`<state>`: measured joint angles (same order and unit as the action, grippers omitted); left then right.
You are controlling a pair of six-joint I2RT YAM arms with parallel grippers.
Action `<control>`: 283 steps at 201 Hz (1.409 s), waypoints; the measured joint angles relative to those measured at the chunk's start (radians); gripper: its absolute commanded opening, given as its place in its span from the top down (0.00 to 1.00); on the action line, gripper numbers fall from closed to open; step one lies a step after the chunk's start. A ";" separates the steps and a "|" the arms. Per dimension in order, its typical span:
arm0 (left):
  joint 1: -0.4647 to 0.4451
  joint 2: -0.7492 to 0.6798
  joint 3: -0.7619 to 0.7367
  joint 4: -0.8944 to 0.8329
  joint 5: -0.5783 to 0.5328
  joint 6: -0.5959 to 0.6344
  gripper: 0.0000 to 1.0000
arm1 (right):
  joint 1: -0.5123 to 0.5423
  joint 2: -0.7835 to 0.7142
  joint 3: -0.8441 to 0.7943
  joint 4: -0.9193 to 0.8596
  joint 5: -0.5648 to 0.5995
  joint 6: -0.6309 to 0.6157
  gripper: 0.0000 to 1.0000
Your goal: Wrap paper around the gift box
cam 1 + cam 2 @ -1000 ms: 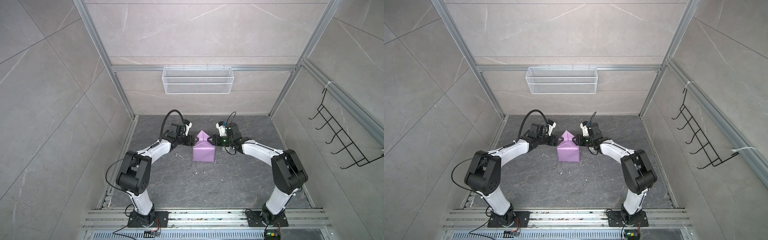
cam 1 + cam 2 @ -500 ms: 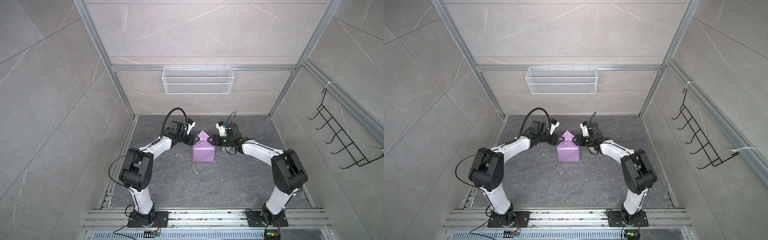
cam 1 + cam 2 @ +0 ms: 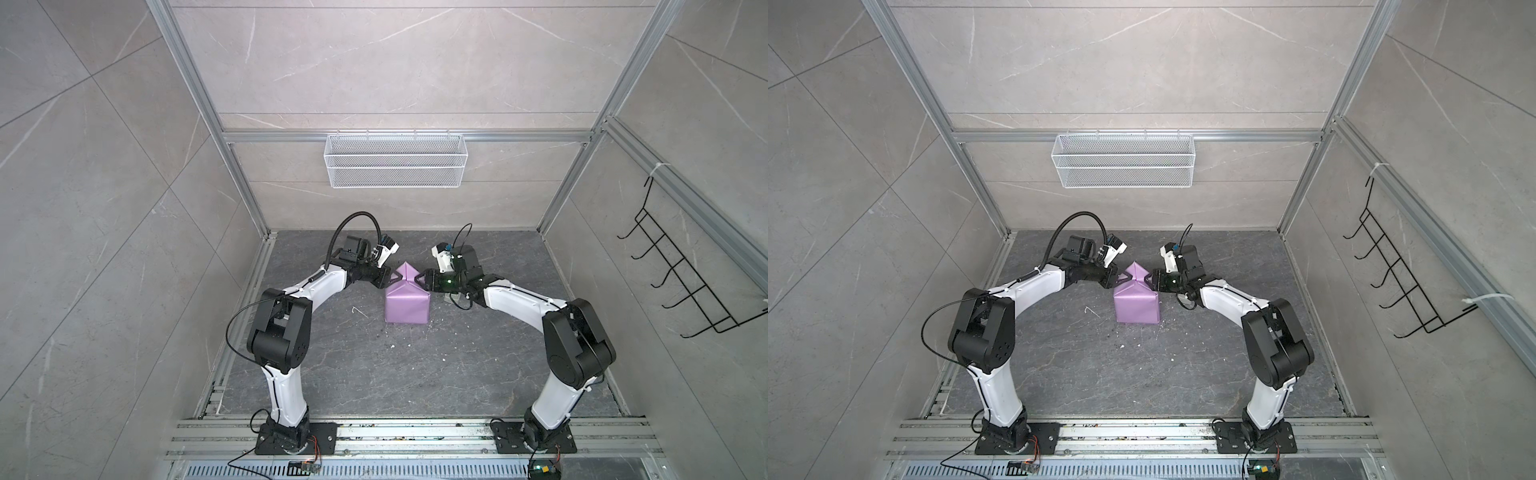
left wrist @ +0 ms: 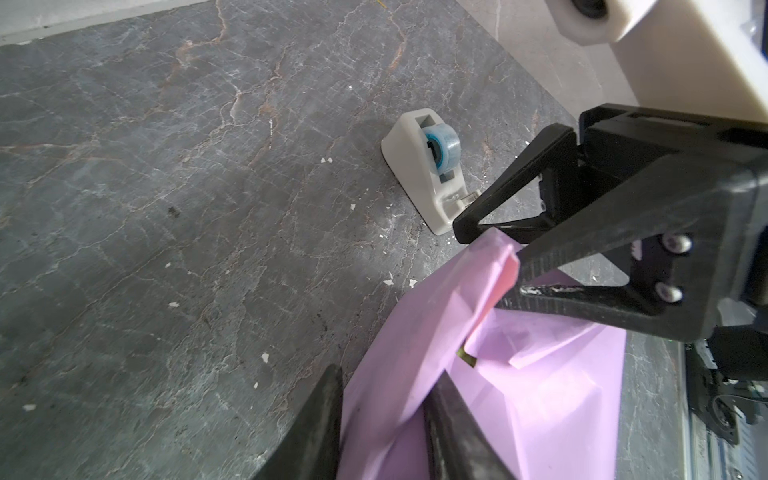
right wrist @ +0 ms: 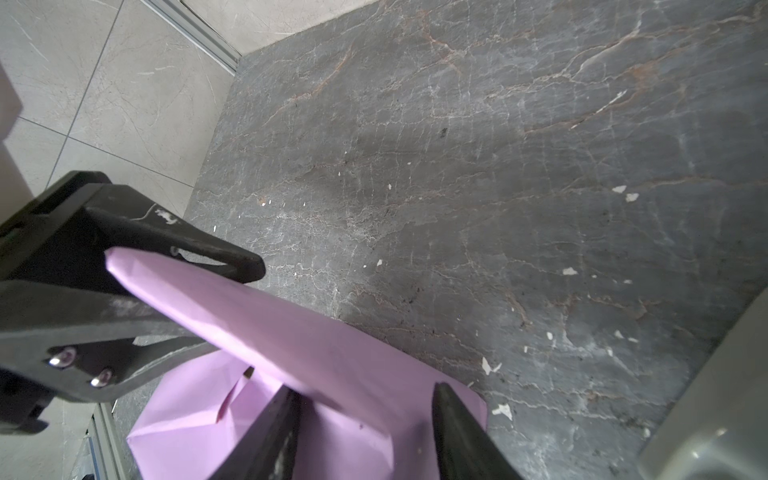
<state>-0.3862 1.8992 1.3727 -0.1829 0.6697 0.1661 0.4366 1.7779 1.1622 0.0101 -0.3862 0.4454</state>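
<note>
The paper (image 3: 405,309) (image 3: 1136,307), lilac side out, is folded around the gift box at mid-floor, and its far end rises to a peak. Almost all of the gift box is covered; one olive sliver (image 4: 466,356) shows through a gap in the folds. My left gripper (image 3: 388,279) (image 4: 386,374) is at the far left corner with a paper fold filling the space between its fingers. My right gripper (image 3: 423,280) (image 5: 365,388) is at the far right corner, with its jaws either side of the opposite fold. A pale pink inner edge (image 4: 509,270) shows by the right fingers.
A white tape dispenser (image 4: 424,166) with a blue roll stands on the dark stone floor just behind the right gripper. Small white scraps (image 3: 359,311) litter the floor. A wire basket (image 3: 395,166) hangs on the back wall and a black hook rack (image 3: 681,282) on the right wall.
The left gripper has closed in on the left fold of the paper at the far corner. The right arm and the wrapped box have stayed put.
</note>
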 measured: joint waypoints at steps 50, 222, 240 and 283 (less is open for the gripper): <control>0.003 0.019 0.022 -0.013 0.046 0.045 0.77 | 0.000 0.000 0.000 0.000 0.000 0.000 0.48; 0.019 0.023 0.035 -0.048 0.119 0.105 1.00 | 0.000 0.000 0.000 -0.002 -0.008 -0.006 0.46; 0.021 0.023 0.035 -0.052 0.127 0.117 1.00 | 0.001 -0.001 0.001 -0.005 -0.007 -0.025 0.45; 0.021 0.023 0.035 -0.057 0.154 0.143 1.00 | 0.001 -0.012 0.018 -0.045 -0.003 -0.132 0.42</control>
<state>-0.3656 1.9217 1.4082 -0.2401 0.8242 0.3092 0.4374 1.7657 1.1801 -0.0345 -0.3897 0.3138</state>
